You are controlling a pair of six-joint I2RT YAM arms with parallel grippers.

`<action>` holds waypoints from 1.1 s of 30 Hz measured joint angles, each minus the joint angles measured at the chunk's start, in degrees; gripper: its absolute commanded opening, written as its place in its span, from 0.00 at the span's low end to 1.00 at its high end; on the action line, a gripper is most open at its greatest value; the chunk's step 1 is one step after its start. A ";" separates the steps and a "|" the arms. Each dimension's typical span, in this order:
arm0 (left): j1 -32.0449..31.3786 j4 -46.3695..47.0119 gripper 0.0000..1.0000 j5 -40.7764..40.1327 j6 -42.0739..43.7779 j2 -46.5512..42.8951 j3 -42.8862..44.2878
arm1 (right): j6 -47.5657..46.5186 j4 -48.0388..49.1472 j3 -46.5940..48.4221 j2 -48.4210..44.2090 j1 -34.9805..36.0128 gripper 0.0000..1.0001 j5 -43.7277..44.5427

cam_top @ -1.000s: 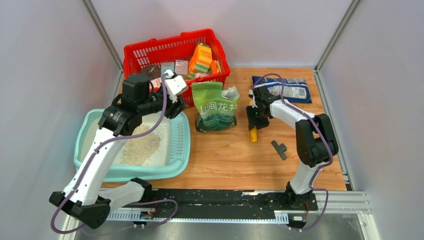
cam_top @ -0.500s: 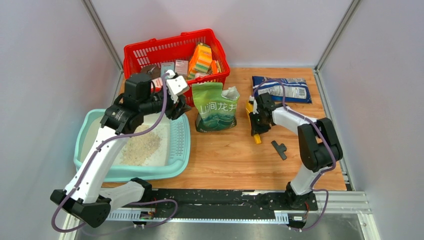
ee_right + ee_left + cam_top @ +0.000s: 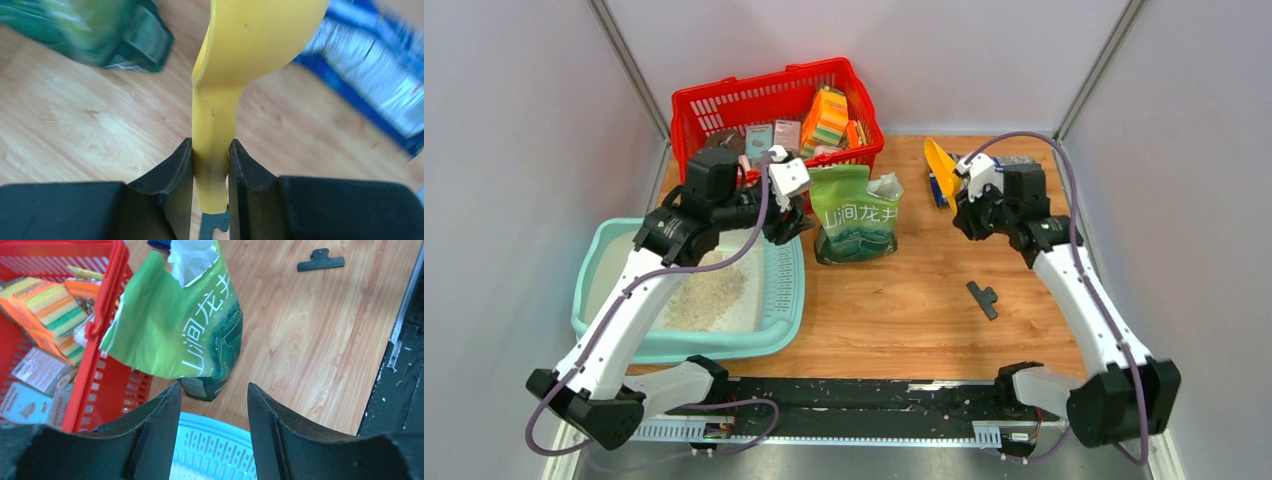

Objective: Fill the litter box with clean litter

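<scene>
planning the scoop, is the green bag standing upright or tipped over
Upright. The green bag stands on its base on the wooden table, its torn-open top uppermost.

Your top view looks down from above and behind, taking in the whole worktop (image 3: 904, 300). Your left wrist view hangs close over the green bag (image 3: 190, 325) and red basket (image 3: 106, 295), both upper centre in the top view. Your right wrist view looks along its claw (image 3: 210, 145), close on the yellow scoop (image 3: 260, 35), which sits upper right in the top view.
</scene>
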 measured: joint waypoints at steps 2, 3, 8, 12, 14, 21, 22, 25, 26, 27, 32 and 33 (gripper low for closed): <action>-1.55 -0.28 0.66 -0.63 1.90 0.31 0.00 | -5.51 -1.73 2.19 -3.89 0.22 0.02 -4.15; -2.56 -0.39 0.67 -1.31 3.17 0.37 0.00 | -8.74 -3.45 4.28 -5.22 0.46 0.02 -7.02; -6.67 2.62 0.71 -4.35 12.39 -2.23 -2.75 | -21.73 -14.01 15.45 -4.26 5.35 0.00 -17.22; -9.62 8.50 0.71 -7.34 20.92 -10.60 -10.29 | -30.58 -23.30 18.71 -1.49 15.43 0.00 -19.82; -10.29 9.68 0.71 -7.87 22.27 -11.30 -10.29 | -31.82 -25.00 18.75 -0.63 16.98 0.00 -19.65; -14.05 14.08 0.69 -10.54 31.50 -13.46 -10.71 | -31.95 -28.13 22.62 6.93 21.31 0.00 -19.19; -14.56 14.05 0.68 -10.51 33.11 -13.49 -10.82 | -31.78 -28.44 23.61 7.89 21.70 0.00 -19.19; -15.72 13.42 0.63 -10.51 37.64 -12.66 -10.84 | -31.50 -28.48 25.46 9.53 22.75 0.00 -19.08; -16.09 13.05 0.62 -10.58 38.88 -12.02 -10.82 | -31.39 -28.52 25.83 9.73 23.10 0.00 -18.93; -16.57 12.50 0.61 -10.88 40.76 -11.15 -10.78 | -31.23 -28.52 26.21 9.84 23.61 0.00 -18.73; -18.38 11.91 0.59 -13.33 47.69 -6.23 -10.71 | -30.64 -28.50 27.36 9.99 26.21 0.00 -17.57; -18.60 11.91 0.57 -13.62 48.94 -5.55 -10.71 | -30.62 -28.50 27.43 10.10 26.60 0.00 -17.25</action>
